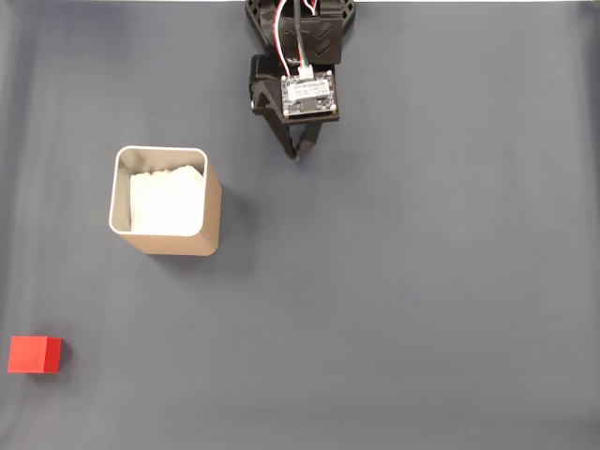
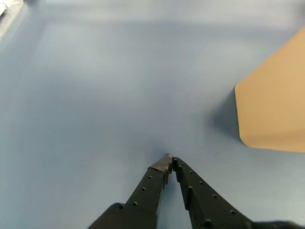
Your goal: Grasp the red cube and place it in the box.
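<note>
Red cube (image 1: 35, 355): small, matte, bright red; sits on the dark grey table surface (image 1: 422, 309) at the far lower left of the fixed view, close to the left edge. Nothing touches it. It is well apart from every other item listed.

Box (image 1: 169, 241): tall tan container, square with rounded corners, thin pale rim, white paper lining visible inside. Stands upright on the table, left of centre in the fixed view, up and to the right of the cube with bare table between them. In the wrist view one tan wall of it (image 2: 276, 100) enters from the right edge, casting a soft shadow on the surface to its left.

Arm (image 1: 300, 37): black, entering from the top edge of the fixed view, right of the box. Carries a small pale circuit board (image 1: 309, 94) with red and white wires running up from it.

Gripper (image 1: 298, 153): black, two fingers, pointing down the picture in the fixed view and tapering to a single tip, up and to the right of the box and apart from it. In the wrist view the gripper (image 2: 169, 161) rises from the bottom edge; its two fingers meet at the tips, pressed together with nothing between them, above bare table. The box wall lies to their right, not touching.
</note>
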